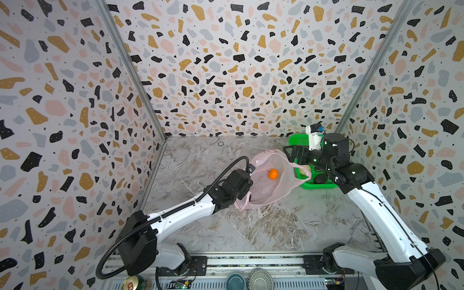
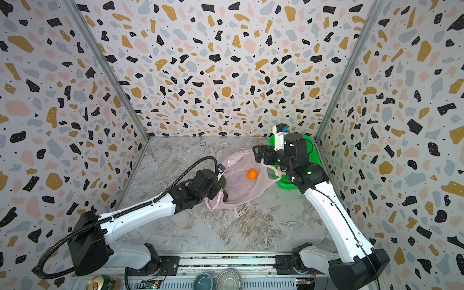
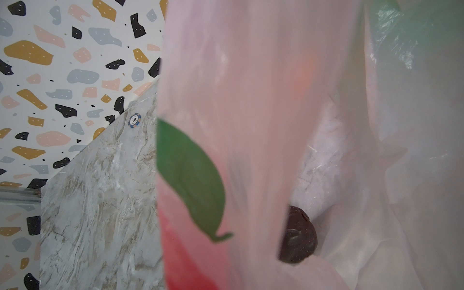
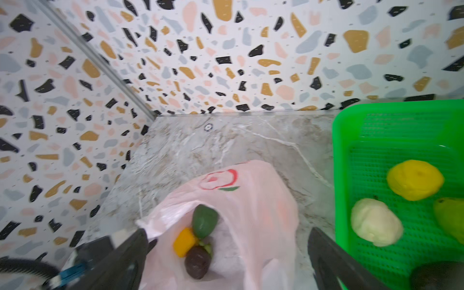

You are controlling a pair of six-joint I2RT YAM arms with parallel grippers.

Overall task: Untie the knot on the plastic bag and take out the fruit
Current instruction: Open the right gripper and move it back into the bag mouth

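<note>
1. Nearest, along the front rail in both top views: a drink can point(image 1: 136, 282), a blue bowl point(image 1: 236, 281) and a grey bowl point(image 1: 261, 280).
2. Next, the left gripper point(image 1: 249, 184), fingers hidden under its own wrist from above; pinched tight on the left rim of the plastic bag point(image 1: 266, 193), with pink plastic pressed up against the left wrist camera.
3. Mid-table: bag mouth gaping, one handle loop draped onto the green basket point(image 1: 324, 186). From above, an orange fruit point(image 1: 273, 174) inside; both from above and from the right wrist, also a dark green fruit point(image 4: 204, 221) and a blackish-brown fruit point(image 4: 198, 262).
4. Over the bag's far side: the right gripper point(image 4: 228, 232), jaws spread wide and empty.
5. In the basket, plain only from the right wrist: a yellow fruit point(image 4: 414, 179), a cream-white fruit point(image 4: 375, 222), a light green fruit point(image 4: 452, 218).
6. Farthest, by the back wall: a poker chip point(image 1: 221, 143), its "10" readable only from the left wrist.
</note>
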